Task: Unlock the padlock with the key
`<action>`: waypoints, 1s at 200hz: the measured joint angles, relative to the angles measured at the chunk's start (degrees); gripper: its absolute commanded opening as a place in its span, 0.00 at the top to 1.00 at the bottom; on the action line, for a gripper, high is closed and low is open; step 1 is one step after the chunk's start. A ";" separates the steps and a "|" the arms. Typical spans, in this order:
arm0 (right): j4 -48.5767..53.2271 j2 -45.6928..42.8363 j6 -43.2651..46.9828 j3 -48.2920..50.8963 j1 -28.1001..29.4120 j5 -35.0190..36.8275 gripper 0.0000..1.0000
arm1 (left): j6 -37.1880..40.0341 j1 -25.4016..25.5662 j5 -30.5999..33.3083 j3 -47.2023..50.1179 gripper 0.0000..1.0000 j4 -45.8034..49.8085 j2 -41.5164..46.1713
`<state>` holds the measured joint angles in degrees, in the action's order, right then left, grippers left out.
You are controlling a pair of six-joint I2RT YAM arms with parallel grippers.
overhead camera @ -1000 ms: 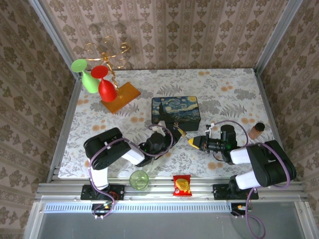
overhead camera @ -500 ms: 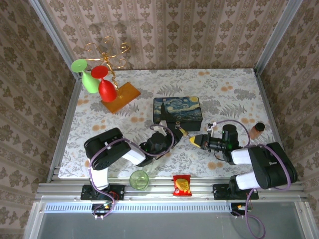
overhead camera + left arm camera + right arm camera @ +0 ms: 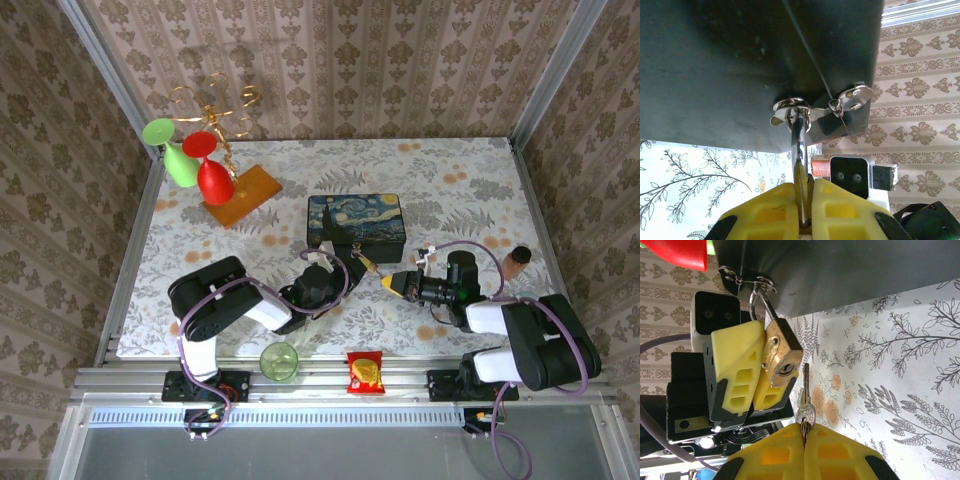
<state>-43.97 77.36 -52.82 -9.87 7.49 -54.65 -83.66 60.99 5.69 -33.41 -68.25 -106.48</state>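
Observation:
The brass padlock (image 3: pixel 782 355) hangs by its silvery shackle (image 3: pixel 759 297) from the metal clasp (image 3: pixel 747 279) on the front of the dark painted box (image 3: pixel 356 220). My left gripper (image 3: pixel 805 187) is shut on the padlock's body (image 3: pixel 800 175), which I see edge-on between the yellow fingers (image 3: pixel 737 365). The keyhole faces my right gripper. My right gripper (image 3: pixel 804 432) is shut on the head of the small metal key (image 3: pixel 805 390). The blade points up and its tip stands just right of the keyhole, outside it. From above, the two grippers (image 3: pixel 355 266) (image 3: pixel 388 283) meet in front of the box.
Red and green goblets (image 3: pixel 205 170) hang upside down from a gold stand with an orange base at the back left. A green cup (image 3: pixel 279 360) and a red snack packet (image 3: pixel 366 371) sit by the near edge. A small brown bottle (image 3: pixel 516 261) stands at the right. The left arm's camera (image 3: pixel 852 172) is close behind the padlock.
The box, with the padlock and my left gripper, has shifted slightly to the right. My right gripper with the key has edged a little to the right.

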 measured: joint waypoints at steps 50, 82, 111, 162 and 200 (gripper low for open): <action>-3.21 0.39 -1.18 0.00 0.00 0.00 1.00 | -0.35 0.04 -0.13 -0.02 1.00 -0.39 0.00; -3.65 0.39 -1.33 0.00 0.00 -0.02 1.00 | -0.37 0.04 -0.15 -0.02 1.00 -0.66 0.00; -3.65 0.39 -1.33 0.09 0.00 0.00 1.00 | -0.42 0.00 -0.17 -0.02 1.00 -0.85 -0.11; -2.60 -0.59 -1.09 0.37 0.00 0.04 1.00 | -0.39 -0.02 -0.15 -0.02 1.00 -1.11 -0.33; -1.22 -2.16 -0.68 0.61 0.00 0.20 1.00 | -0.39 -0.02 -0.15 -0.02 1.00 -1.20 -0.63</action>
<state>-45.19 75.20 -53.49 -9.26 7.49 -54.46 -84.05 60.97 5.54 -33.43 -69.45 -107.11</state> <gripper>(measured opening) 0.062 0.101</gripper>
